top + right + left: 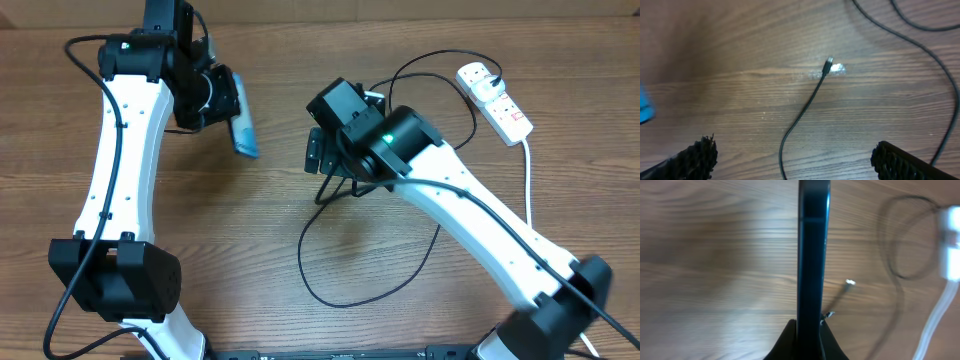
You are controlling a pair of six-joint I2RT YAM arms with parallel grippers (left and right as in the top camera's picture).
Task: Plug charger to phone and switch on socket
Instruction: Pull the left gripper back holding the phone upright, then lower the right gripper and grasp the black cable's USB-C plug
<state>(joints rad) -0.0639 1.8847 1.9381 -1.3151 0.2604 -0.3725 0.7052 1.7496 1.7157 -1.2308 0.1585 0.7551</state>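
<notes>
The left claw (809, 332) is clamped on the phone (242, 128), holding it edge-on over the desk (300, 60) at its left side. The right claw (795, 157) stands wide apart with nothing in it, hanging above the charger (805, 107), whose tip (828, 62) lies free on the desk. The black cable loops across to the socket (497, 100) at the far right, well apart from the phone.

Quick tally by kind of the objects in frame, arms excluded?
Phone: 1
Charger cable: 1
Power strip: 1
Total: 3
</notes>
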